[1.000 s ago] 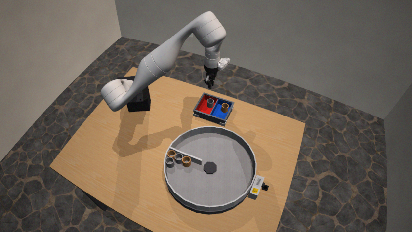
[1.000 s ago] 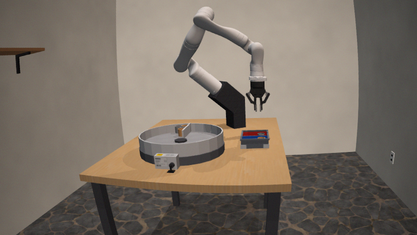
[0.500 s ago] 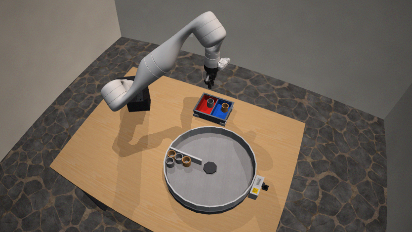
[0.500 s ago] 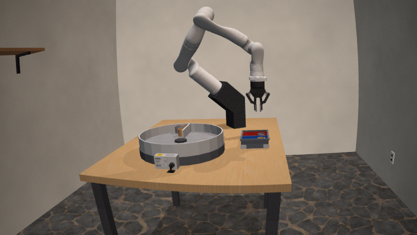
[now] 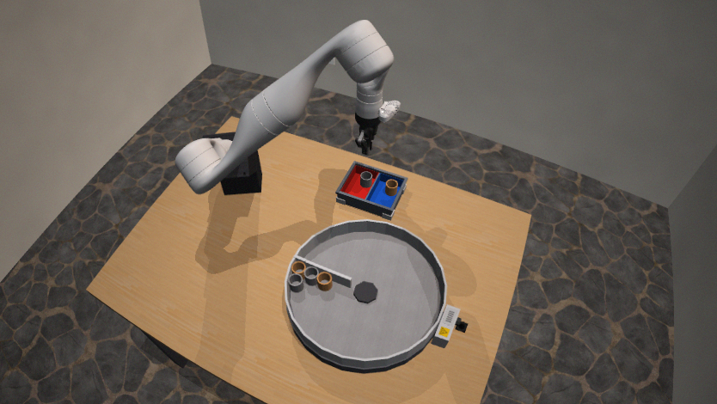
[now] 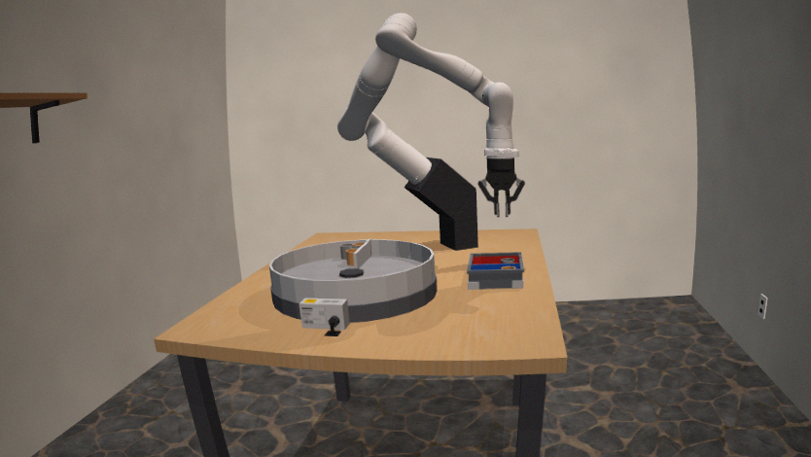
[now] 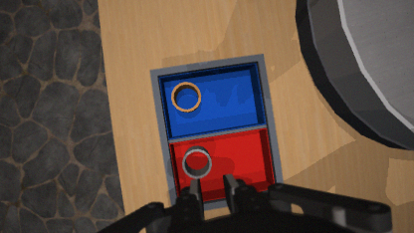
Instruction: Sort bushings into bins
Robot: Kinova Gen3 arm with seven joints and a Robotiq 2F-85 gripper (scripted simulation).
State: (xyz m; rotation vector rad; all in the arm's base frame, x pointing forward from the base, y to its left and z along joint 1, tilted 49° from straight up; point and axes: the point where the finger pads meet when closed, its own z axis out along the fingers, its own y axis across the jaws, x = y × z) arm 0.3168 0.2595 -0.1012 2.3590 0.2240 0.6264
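My gripper (image 5: pixel 364 146) hangs high above the far edge of the red bin (image 5: pixel 357 181), with its fingers close together and nothing between them; it also shows in the exterior view (image 6: pixel 501 213) and the wrist view (image 7: pixel 212 188). A steel bushing (image 7: pixel 197 162) stands in the red bin (image 7: pixel 224 161). A bronze bushing (image 7: pixel 186 97) stands in the blue bin (image 7: pixel 214 102). On the turntable (image 5: pixel 364 293), two bronze bushings (image 5: pixel 324 281) (image 5: pixel 298 267) and two steel bushings (image 5: pixel 310 273) (image 5: pixel 296 283) sit by the white divider bar (image 5: pixel 326 271) at the left.
The two bins share one grey tray (image 5: pixel 370 189) to the right of the arm's black base (image 5: pixel 242 173), beyond the turntable's far rim. A black hub (image 5: pixel 364 291) marks the turntable's centre. A white control box (image 5: pixel 445 326) is fixed to its front right rim.
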